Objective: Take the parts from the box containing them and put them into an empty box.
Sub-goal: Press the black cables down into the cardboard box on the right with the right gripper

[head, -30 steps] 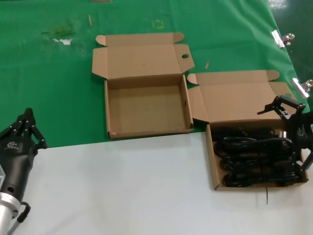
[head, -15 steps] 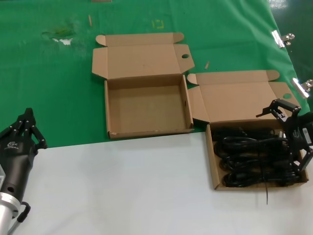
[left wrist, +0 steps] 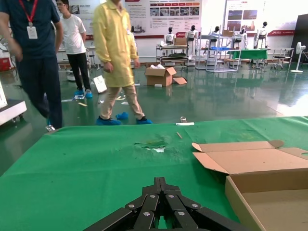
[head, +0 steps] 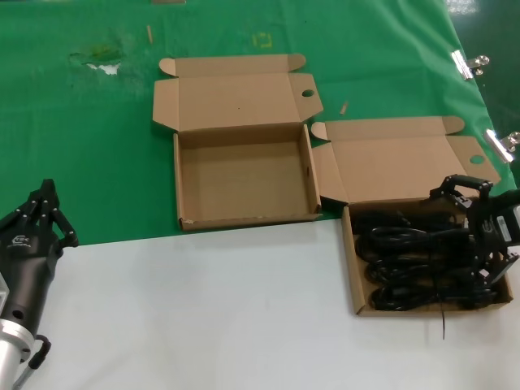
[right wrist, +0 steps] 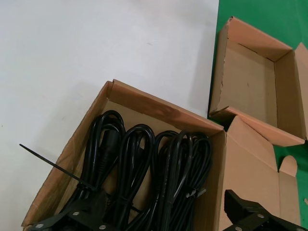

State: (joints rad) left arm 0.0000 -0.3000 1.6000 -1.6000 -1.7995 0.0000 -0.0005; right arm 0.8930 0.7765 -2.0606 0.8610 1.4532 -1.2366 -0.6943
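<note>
Matt corrugated-cardboard boxes [head: 244, 175], glossy black rubbery cables [head: 422, 268], green cloth [head: 81, 146], smooth white tabletop [head: 203, 317].

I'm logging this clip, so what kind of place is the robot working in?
Probably a factory or robotics lab hall: a yellow-smocked worker in blue shoe covers, wall-mounted display posters, and rows of robot workstations behind.

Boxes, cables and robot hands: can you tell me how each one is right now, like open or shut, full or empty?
Box with the lid hole: lid open, empty.
Box on the right: lid open, filled with cables.
Black cables: coiled in bundles, lying in the right box.
Right hand: open, down over the cables at the box's right side.
Left hand: shut, parked at the table's near left, holding nothing.
</note>
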